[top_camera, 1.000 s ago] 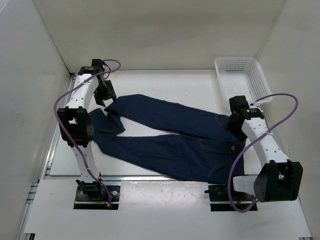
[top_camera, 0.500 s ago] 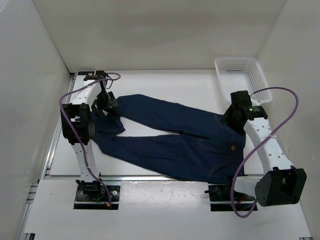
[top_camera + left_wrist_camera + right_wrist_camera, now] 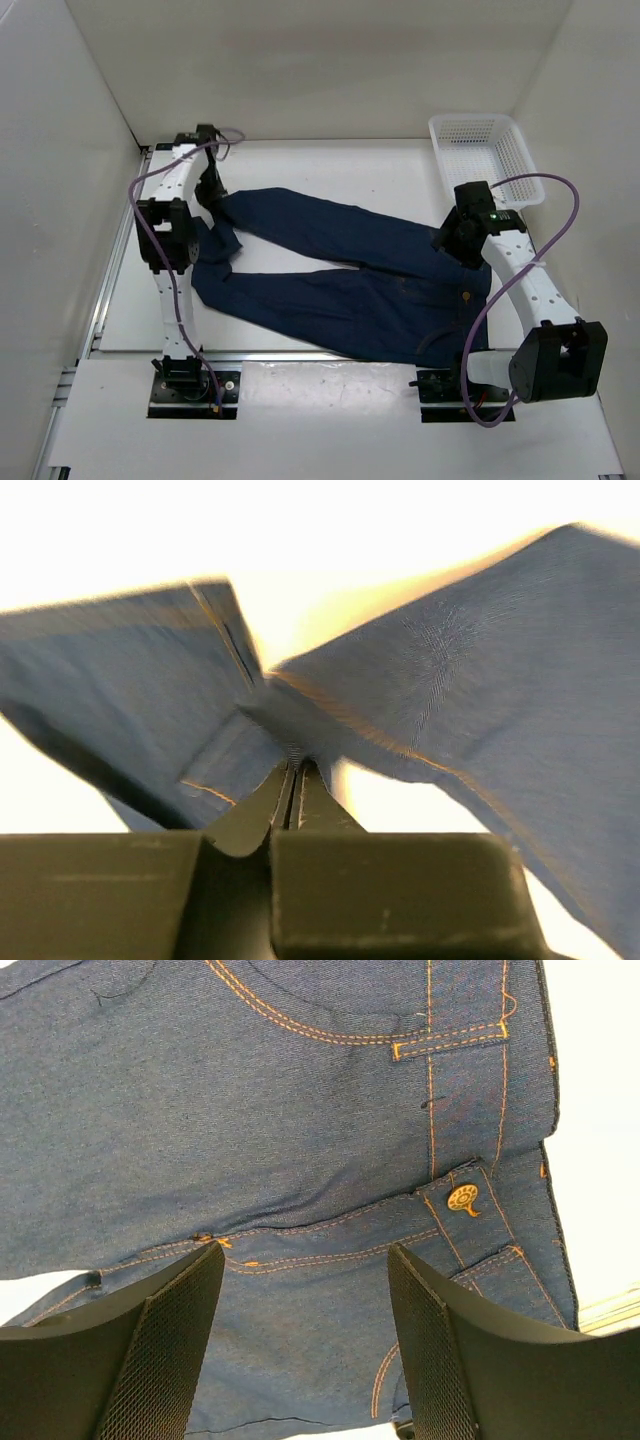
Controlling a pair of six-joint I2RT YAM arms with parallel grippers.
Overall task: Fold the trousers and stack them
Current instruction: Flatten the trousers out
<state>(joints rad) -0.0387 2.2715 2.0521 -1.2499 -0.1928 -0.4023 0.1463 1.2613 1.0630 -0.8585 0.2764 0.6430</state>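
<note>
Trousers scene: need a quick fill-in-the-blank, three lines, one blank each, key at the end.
1. The left gripper is ___ on a leg of the trousers.
2. The right gripper hangs ___ over the denim near the button.
3. In the far ___ corner of the table stands the white basket.
Missing words: shut; open; right.
</note>
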